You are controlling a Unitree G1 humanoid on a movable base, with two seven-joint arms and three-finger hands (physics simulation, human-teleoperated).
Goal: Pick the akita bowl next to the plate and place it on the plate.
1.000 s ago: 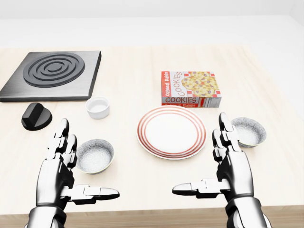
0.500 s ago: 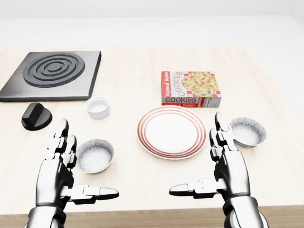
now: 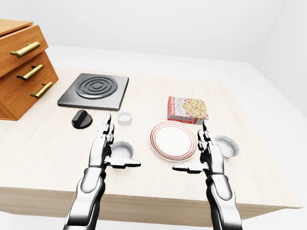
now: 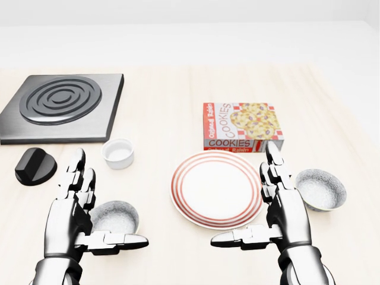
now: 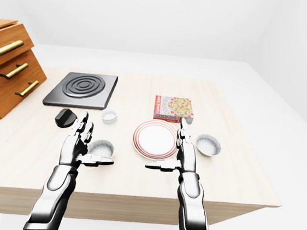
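Note:
A white plate [image 4: 217,190] with red rings lies in the middle of the wooden table. Just to its right sits a grey speckled akita bowl [image 4: 320,189], upright and empty. A second bowl of the same kind [image 4: 116,217] sits further left of the plate, partly behind my left hand [image 4: 89,217]. That hand hovers open, fingers up and thumb pointing right, beside this left bowl. My right hand [image 4: 270,214] is open too, between the plate and the right bowl, its thumb under the plate's lower rim. Neither hand holds anything.
A cookie box [image 4: 242,126] lies just above the plate. A small white ramekin [image 4: 117,153], a black knob [image 4: 34,165] and a black burner plate [image 4: 59,107] are at the upper left. A wooden drawer unit [image 3: 9,72] stands at the table's left end.
The camera has moved: the plate, bowls and box have all slid down the head view and look larger. The right hand edged slightly left. Both hands stay open.

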